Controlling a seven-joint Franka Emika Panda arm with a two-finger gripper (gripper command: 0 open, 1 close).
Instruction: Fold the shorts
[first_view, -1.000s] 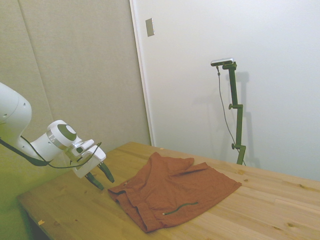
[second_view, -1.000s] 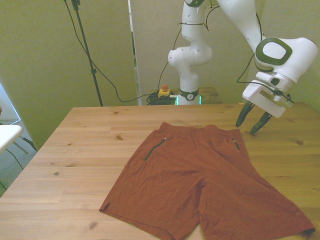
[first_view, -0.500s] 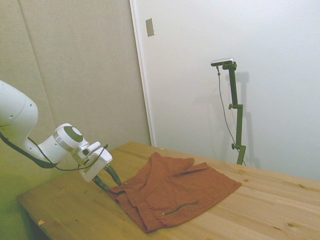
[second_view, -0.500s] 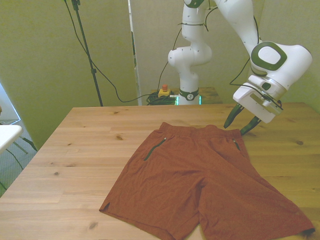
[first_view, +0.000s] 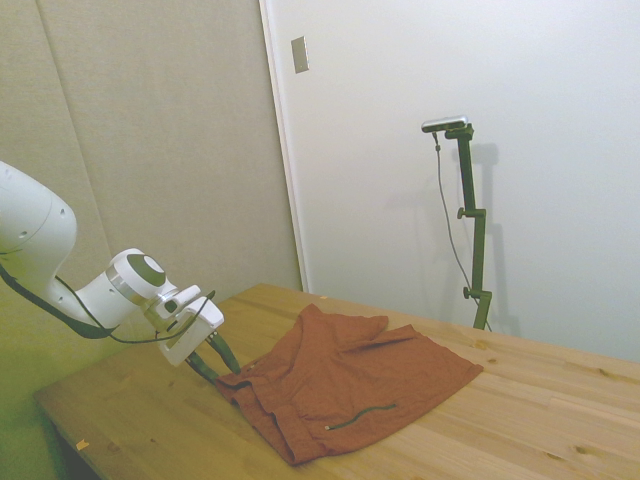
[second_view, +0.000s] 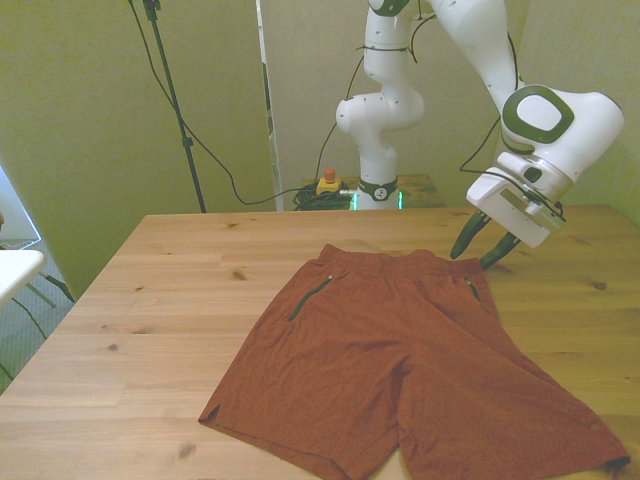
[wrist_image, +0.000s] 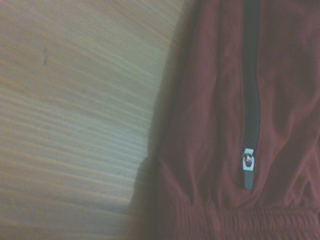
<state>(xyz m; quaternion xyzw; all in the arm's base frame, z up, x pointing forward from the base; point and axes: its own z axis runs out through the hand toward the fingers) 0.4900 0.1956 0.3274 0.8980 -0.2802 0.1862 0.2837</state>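
Shorts (second_view: 400, 365) lie spread flat on the wooden bench (second_view: 160, 320), waistband toward the far edge, legs toward the near edge. Gripper (second_view: 477, 248) is low at the waistband corner on the front view's right, just beside the pocket zip (second_view: 472, 290). Fingers (second_view: 463, 240) are apart, nothing between them, tips pointing down at the fabric edge. Wrist view: close-up of dark zip w/ metal pull (wrist_image: 247, 162) next to bare wood.
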